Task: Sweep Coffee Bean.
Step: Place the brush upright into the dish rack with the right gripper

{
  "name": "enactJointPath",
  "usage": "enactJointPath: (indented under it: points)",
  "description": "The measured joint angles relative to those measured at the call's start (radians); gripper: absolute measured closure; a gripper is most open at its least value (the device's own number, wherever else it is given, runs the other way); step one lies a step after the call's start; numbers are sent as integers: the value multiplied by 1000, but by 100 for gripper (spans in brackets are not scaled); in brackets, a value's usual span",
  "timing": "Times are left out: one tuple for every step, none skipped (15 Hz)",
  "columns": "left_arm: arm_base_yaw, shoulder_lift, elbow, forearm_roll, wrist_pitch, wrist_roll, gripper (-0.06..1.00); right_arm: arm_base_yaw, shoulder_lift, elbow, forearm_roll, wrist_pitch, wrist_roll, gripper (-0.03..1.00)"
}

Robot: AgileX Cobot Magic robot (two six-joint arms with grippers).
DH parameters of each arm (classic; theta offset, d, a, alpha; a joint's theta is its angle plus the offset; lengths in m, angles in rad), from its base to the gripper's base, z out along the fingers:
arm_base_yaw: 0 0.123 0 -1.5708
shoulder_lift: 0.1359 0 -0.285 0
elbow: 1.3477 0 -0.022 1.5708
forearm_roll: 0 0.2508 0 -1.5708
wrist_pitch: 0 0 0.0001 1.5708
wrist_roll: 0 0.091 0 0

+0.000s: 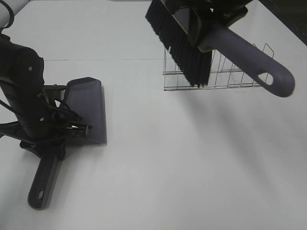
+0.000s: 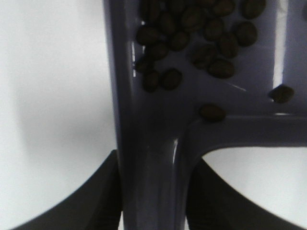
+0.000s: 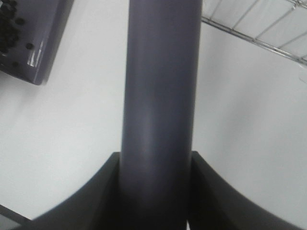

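The coffee beans (image 2: 192, 33) lie clustered inside the grey-purple dustpan (image 1: 88, 108), with a couple of loose ones near its back wall. The pan rests on the white table at the left. My left gripper (image 1: 55, 143) is shut on the dustpan handle (image 2: 153, 158), with a dark finger (image 2: 93, 203) on each side. Up at the back, my right gripper (image 1: 204, 26) is shut on the brush handle (image 3: 160, 96) and holds the brush in the air. Its black bristles (image 1: 180, 40) point down and to the left. The right wrist view also shows the dustpan (image 3: 41, 43) and its beans (image 3: 12, 26).
A low wire rack (image 1: 216, 74) stands on the table at the back right, under the raised brush, and its wire rack edge (image 3: 259, 28) shows in the right wrist view. The long brush handle end (image 1: 276, 79) juts out over it. The white table (image 1: 192, 167) spreads across the middle and front.
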Motion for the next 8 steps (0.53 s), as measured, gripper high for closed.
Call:
enactJointPath:
  points:
    - [0, 0, 0, -6, 0, -1, 61, 0, -35, 56, -27, 0, 19, 68]
    - [0, 0, 0, -12, 0, -1, 61, 0, -72, 130, -55, -1, 45, 68]
    - [0, 0, 0, -12, 0, -1, 61, 0, -86, 170, -68, -1, 56, 68]
    - [0, 0, 0, -13, 0, -1, 61, 0, -114, 245, -82, -3, 83, 68]
    - [0, 0, 0, -13, 0, -1, 61, 0, -142, 324, -93, -18, 114, 68]
    - [0, 0, 0, -13, 0, -1, 61, 0, -157, 386, -96, -41, 137, 68]
    - [0, 0, 0, -14, 0, 1, 61, 0, -164, 459, -96, -74, 160, 68]
    - [0, 0, 0, -14, 0, 5, 61, 0, -164, 488, -96, -102, 179, 68]
